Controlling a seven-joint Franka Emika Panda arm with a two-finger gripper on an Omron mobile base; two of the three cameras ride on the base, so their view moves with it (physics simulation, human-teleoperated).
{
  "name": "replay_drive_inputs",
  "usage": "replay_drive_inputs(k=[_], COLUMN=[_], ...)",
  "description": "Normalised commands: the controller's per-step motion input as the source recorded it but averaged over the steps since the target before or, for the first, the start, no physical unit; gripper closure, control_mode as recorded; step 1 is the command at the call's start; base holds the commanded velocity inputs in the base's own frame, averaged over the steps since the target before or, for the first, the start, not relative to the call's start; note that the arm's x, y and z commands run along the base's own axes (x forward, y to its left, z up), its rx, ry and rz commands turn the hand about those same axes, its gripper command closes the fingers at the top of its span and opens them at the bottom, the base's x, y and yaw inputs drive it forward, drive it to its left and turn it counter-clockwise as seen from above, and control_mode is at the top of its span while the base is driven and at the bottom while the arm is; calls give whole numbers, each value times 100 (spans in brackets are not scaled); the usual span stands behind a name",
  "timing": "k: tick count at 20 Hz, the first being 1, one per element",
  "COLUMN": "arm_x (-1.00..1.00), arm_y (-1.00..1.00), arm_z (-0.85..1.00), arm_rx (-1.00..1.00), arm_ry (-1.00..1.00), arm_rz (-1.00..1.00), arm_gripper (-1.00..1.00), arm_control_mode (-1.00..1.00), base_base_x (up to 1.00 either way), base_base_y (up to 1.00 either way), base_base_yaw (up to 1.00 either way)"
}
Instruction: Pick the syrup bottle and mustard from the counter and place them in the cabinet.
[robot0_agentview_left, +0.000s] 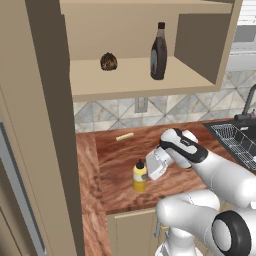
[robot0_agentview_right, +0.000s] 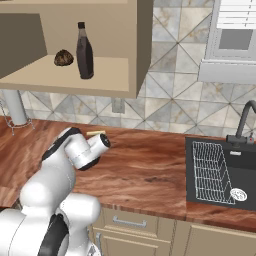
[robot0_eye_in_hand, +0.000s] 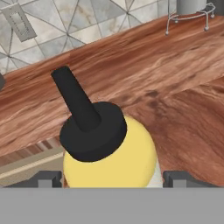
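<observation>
i have the tool (robot0_eye_in_hand: 112, 178) spread apart with a fingertip on either side of the upright mustard (robot0_eye_in_hand: 111, 155), its nozzle leaning off-axis, near the desk (robot0_agentview_left: 150, 145) front edge.

Syrup bottle (robot0_agentview_left: 158, 52) upright on cabinet (robot0_agentview_left: 145, 80) shelf w/ small dark round obj (robot0_agentview_left: 108, 62) to its left; mustard (robot0_agentview_left: 139, 176) upright on counter (robot0_agentview_left: 120, 160) nr front edge, gripper (robot0_agentview_left: 151, 169) just beside it; thin pale stick (robot0_agentview_left: 125, 136) nr backsplash.
</observation>
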Motion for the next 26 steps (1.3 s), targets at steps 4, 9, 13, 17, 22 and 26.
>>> replay_drive_inputs(k=[4,9,13,17,22,26], arm_x=[1,-3,-25,-46,-37,-35], arm_y=[5,0,0,0,0,0], arm_z=[-19,-2,41,60,54,50], arm_rx=[0,3,1,0,0,0], arm_ry=[0,0,-5,-11,-11,-8], arm_rz=[0,0,-5,-19,-37,-46], arm_gripper=[100,100,100,100,100,100], arm_control_mode=[-100,-100,-100,-100,-100,-100], base_base_x=[0,0,0,0,0,0], base_base_y=[0,0,0,0,0,0], base_base_yaw=[0,0,0,0,0,0])
